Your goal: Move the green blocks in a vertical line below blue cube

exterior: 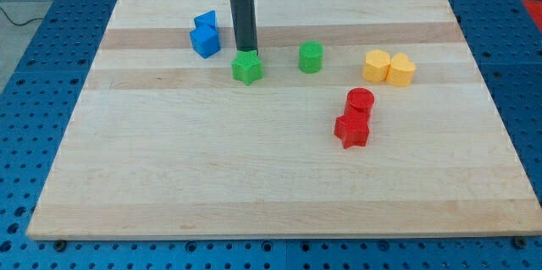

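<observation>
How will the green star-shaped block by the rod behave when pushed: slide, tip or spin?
Green star block looks squat and flat-based on the smooth wooden board, so it should slide, not tip. My tip sits at its top edge, about centred; its lobed sides may make it rotate if contact drifts. It looks like light, rigid plastic.

The rod's tip [246, 52] touches the top edge of the green star block [246, 68], with the blue cube [205, 41] to its upper left and the green cylinder [311, 57] to its right.

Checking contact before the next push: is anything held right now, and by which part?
Nothing is held: the arm has no hand. My tip sits at the top edge of the green star block, apparently touching it; the green cylinder stands apart on the view's right.
</observation>
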`<action>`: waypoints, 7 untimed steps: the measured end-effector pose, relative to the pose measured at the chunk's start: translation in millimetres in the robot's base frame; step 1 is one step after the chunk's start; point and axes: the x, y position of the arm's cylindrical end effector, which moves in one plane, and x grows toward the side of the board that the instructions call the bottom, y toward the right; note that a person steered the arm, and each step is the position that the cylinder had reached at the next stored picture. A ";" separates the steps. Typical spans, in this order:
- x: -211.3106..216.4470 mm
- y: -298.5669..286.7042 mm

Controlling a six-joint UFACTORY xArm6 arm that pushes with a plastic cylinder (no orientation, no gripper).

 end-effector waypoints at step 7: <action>9.8 33.8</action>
